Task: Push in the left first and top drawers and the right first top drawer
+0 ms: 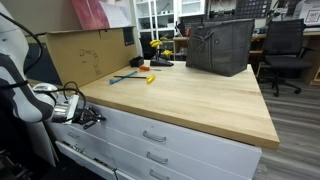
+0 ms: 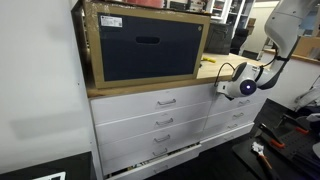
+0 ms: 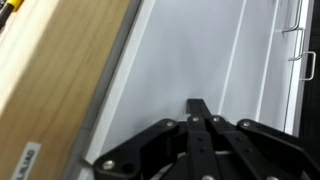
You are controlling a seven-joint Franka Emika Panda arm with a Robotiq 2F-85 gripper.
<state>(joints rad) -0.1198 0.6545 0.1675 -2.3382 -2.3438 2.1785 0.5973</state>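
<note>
Far left in an exterior view, white arm [image 1: 20,95] reaches in low, gripper [image 1: 92,118] just under the front edge of the wooden top [image 1: 190,95], at the left end of the right top drawer. In the wrist view the gripper [image 3: 197,104] comes up from the bottom edge with black fingers [image 3: 200,125] drawn together to one tip, no gap between them and nothing held. The tip sits on or right at the white front of the right top drawer [image 3: 190,50]; actual contact can't be confirmed. The wooden top [image 3: 55,70] runs along the left of that view and a short silver bar handle [image 3: 296,40] is at the far right, well apart from the tip. In the exterior view from the corner, the gripper [image 2: 222,89] is at the same top row, right top drawer right below the counter edge. The wide right top drawer [image 1: 185,140] with its centre handle [image 1: 153,137] looks flush with the drawers beneath. On the top: cardboard box [image 1: 80,55] at left, small tools [image 1: 135,76] mid, grey bag [image 1: 220,45] at right
</note>
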